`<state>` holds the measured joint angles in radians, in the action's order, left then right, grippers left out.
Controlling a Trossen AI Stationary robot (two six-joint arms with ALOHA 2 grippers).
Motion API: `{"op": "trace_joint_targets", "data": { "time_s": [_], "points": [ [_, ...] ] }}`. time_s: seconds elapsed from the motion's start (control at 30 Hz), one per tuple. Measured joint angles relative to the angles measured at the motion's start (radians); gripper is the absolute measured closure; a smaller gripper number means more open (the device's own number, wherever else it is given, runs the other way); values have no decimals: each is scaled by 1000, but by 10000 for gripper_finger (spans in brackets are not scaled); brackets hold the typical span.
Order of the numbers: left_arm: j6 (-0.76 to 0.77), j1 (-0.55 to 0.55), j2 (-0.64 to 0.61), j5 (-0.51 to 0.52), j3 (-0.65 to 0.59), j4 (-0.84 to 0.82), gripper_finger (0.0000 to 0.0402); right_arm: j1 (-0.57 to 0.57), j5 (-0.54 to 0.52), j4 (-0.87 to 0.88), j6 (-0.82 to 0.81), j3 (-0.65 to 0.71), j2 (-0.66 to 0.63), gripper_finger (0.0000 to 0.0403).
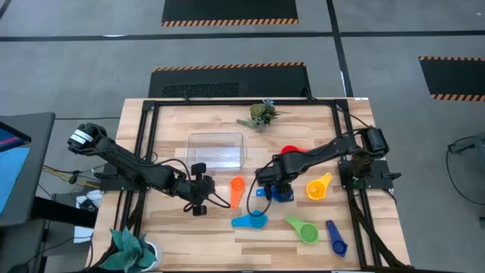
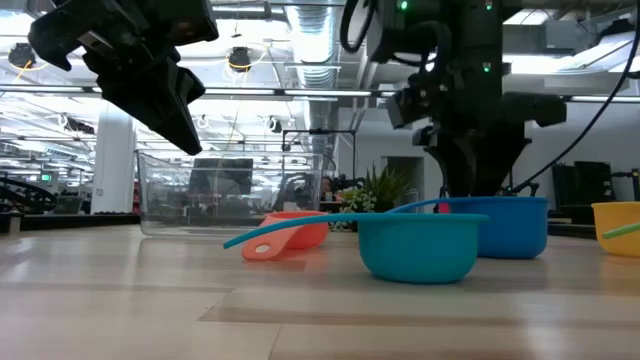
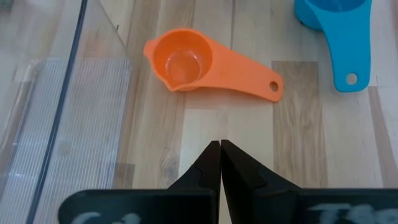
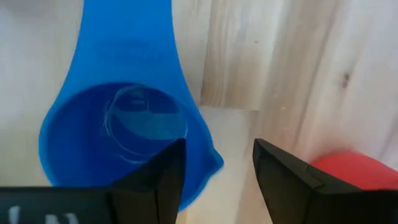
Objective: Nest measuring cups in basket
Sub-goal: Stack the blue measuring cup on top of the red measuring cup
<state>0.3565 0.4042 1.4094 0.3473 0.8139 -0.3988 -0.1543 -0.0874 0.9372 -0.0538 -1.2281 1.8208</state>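
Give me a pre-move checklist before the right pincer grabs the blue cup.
1. Right pincer open over the medium-blue plastic measuring cup: ok, fingers apart with one over the bowl's inside and one outside.
2. Cup upright: ok.
3. Red plastic measuring cup clear of the outer finger: cannot tell, it sits very near.
4. Clear rectangular plastic basket free to receive: ok, no cups inside.
5. Left pincer out of the way: ok, shut, pointing at the orange plastic measuring cup beside the basket.
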Motion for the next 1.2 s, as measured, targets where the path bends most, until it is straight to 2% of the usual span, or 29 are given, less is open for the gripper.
{"op": "trace_joint_targets", "data": {
  "time_s": [0.27, 0.6, 0.7, 0.8, 1.0, 1.2],
  "points": [
    [2, 0, 0, 0, 0, 0, 401, 3, -12, 0, 6, 0, 52, 227],
    [2, 0, 0, 0, 0, 1, 401, -3, -36, 13, 36, -2, 22, 358],
    [2, 0, 0, 0, 0, 1, 401, -2, -33, 15, 40, -3, 20, 379],
    [2, 0, 0, 0, 0, 1, 402, -2, -30, 16, 40, -3, 21, 369],
    [2, 0, 0, 0, 0, 1, 401, -2, -39, 9, 40, 1, 26, 299],
    [2, 0, 0, 0, 0, 1, 401, -2, -39, 2, 35, 1, 26, 261]
  ]
}}
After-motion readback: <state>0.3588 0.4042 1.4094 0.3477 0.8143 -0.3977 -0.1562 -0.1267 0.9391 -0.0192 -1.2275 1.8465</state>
